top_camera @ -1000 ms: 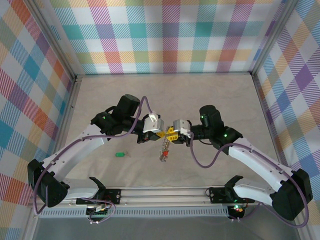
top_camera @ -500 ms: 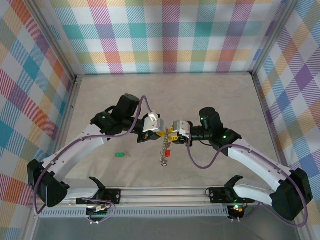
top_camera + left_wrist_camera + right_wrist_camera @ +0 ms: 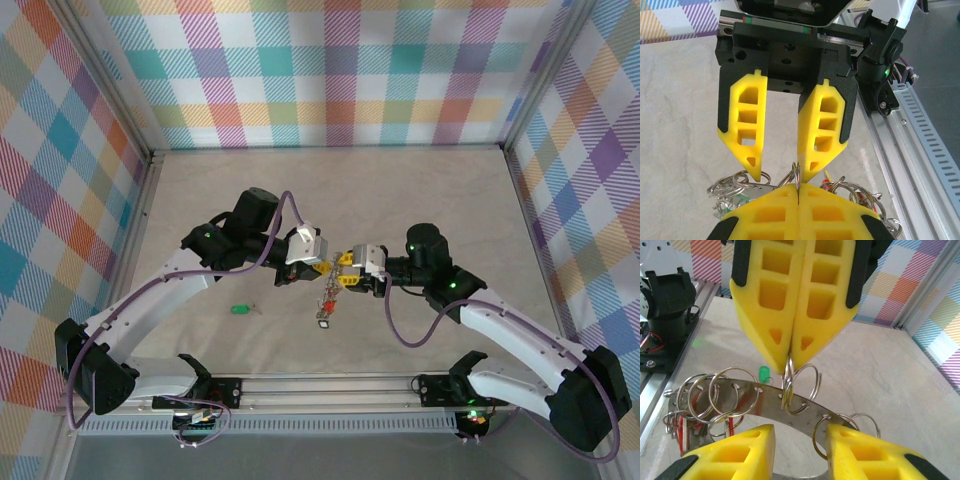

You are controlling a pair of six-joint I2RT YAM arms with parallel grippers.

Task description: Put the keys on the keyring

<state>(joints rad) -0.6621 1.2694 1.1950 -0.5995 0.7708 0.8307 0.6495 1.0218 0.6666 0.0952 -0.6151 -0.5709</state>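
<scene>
Top external: the arms meet near the middle of the table (image 3: pixel 400 190). The left gripper (image 3: pixel 325 266) is clamped shut and carries the keyring (image 3: pixel 330 292). The keys (image 3: pixel 323 318) dangle from it toward 6 o'clock. The right gripper (image 3: pixel 342 277) sits just beside it at 3 o'clock, jaws apart, nothing held. One green-tagged key (image 3: pixel 239 308) lies on the table at 8 o'clock of the grippers, well apart from them.

Right wrist: the left gripper's pinch is on one small split ring (image 3: pixel 787 374) threaded through the keyring, which here reads as a curved flat metal strip with holes. The right gripper's own fingers (image 3: pixel 735 455) stand either side of the strip, apparently not touching it.

Judgement: the green-tagged key is not on the ring, but working on the held keyring is the likely step for the free arm.
- Left: hold the pinch firm and motionless so the bunch does not swing.
- Right: mind the dangling rings when closing.

Hard to make out:
- Whether the loose key has a ring of its own.
- How many keys hang; too small from above.
- The keyring's lower arc, cut off behind the right fingers.
- Whether the pinched ring is spread open.
</scene>
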